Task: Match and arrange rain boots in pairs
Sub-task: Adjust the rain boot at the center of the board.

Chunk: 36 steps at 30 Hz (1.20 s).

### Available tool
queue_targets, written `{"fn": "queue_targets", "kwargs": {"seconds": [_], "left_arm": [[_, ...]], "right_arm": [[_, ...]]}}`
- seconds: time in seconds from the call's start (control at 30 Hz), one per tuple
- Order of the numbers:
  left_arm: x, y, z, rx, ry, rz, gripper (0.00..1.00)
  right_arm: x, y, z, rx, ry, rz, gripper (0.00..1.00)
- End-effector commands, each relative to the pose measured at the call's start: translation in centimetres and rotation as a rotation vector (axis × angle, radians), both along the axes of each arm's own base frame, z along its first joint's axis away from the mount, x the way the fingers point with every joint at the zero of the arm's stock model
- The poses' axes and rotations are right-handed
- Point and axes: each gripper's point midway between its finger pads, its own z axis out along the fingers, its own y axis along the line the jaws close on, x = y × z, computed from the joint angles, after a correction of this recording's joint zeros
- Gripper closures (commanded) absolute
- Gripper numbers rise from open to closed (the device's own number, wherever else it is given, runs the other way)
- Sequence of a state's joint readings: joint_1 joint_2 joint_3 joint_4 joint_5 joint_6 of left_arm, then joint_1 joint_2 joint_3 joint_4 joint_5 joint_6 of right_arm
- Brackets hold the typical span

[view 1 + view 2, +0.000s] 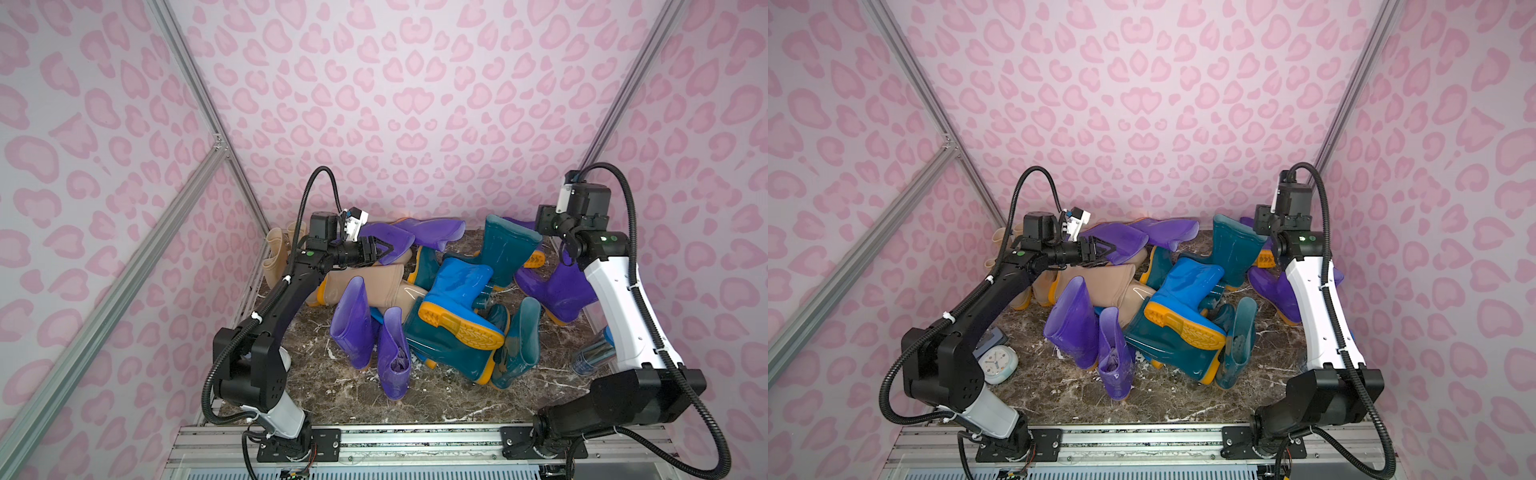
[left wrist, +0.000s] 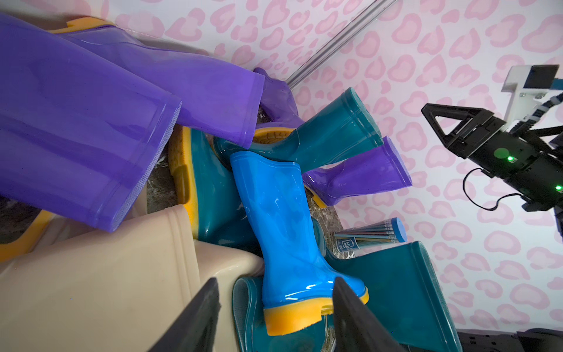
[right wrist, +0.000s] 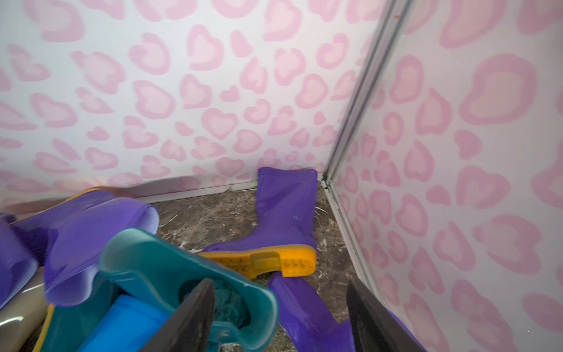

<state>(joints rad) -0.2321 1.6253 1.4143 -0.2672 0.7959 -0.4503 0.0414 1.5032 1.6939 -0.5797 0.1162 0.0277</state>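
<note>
**Both top views:** glossy rubber rain boots [image 1: 451, 353] with orange-yellow soles lie heaped and unpaired across the middle and back of a brown marble tabletop [image 1: 345, 395], walled in by pink leopard print. A bright blue boot [image 1: 457, 286] tops the pile with its sole turned up. Two translucent purple boots [image 1: 353, 328] sit side by side at the front, and two beige boots [image 1: 277, 249] stand in the back left corner. The left gripper [image 1: 384, 248], jaws parted and empty, hangs just beside the mouth of a fallen purple boot [image 1: 395, 239] at the back. The right arm [image 1: 615, 299] reaches over a dark teal boot [image 1: 509, 249] at back right. In a top view, a small pale alarm clock [image 1: 996, 363] sits by the left arm's base.

**Left wrist view:** the black fingers [image 2: 201, 314] stand well apart with nothing clamped. The bright blue boot's heel lies beyond the gap between them. A clear tube of pencils [image 2: 368, 234] rests on the marble.

**Right wrist view:** the right gripper [image 3: 280, 282] is spread wide and grips nothing. One finger [image 3: 189, 317] sits at the dark teal boot's open mouth. A corner purple boot [image 3: 286, 210] lies on its side against the far wall.
</note>
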Motion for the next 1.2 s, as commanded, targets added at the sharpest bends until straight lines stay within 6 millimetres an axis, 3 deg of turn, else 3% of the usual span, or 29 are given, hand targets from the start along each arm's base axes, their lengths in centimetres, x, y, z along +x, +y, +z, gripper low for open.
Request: {"fn": "queue_targets", "kwargs": {"seconds": [0.0,0.1,0.27,0.47,0.6,0.7,0.73,0.8,0.87,1.0,1.17], "left_arm": [[0.0,0.0,0.3,0.008,-0.024,-0.009,0.38],[-0.1,-0.1,0.1,0.004,-0.014,-0.015,0.38],[-0.1,-0.2,0.2,0.003,-0.022,-0.02,0.38],[-0.1,-0.2,0.2,0.001,-0.023,-0.025,0.38],[-0.2,-0.2,0.1,0.004,-0.022,-0.025,0.38],[-0.1,-0.1,0.2,0.007,-0.027,-0.023,0.38],[-0.1,0.1,0.2,0.012,-0.03,-0.018,0.38],[-0.1,0.2,0.4,0.016,-0.034,-0.014,0.38],[-0.1,0.3,0.5,0.016,-0.038,-0.009,0.38],[-0.1,0.6,0.7,0.015,-0.04,-0.003,0.39],[0.1,1.0,1.1,0.008,-0.047,0.011,0.39]], "right_arm": [[0.1,3.1,-1.0,-0.061,0.046,0.097,0.2],[1.2,3.7,-3.2,-0.091,0.104,0.136,0.14],[3.4,0.7,-6.6,-0.129,0.206,0.133,0.11],[4.1,4.1,-11.3,-0.027,0.314,0.405,0.12],[4.6,6.8,-13.4,0.035,0.351,0.53,0.25],[5.3,8.5,-15.3,0.045,0.412,0.583,0.45],[5.7,9.1,-15.6,0.052,0.425,0.597,0.6],[6.8,10.1,-15.6,0.073,0.43,0.612,0.87],[8.2,10.5,-15.6,0.063,0.411,0.585,1.0],[11.0,12.1,-13.9,0.086,0.283,0.558,1.0],[13.7,13.2,-9.4,0.178,0.082,0.501,1.0]]}}
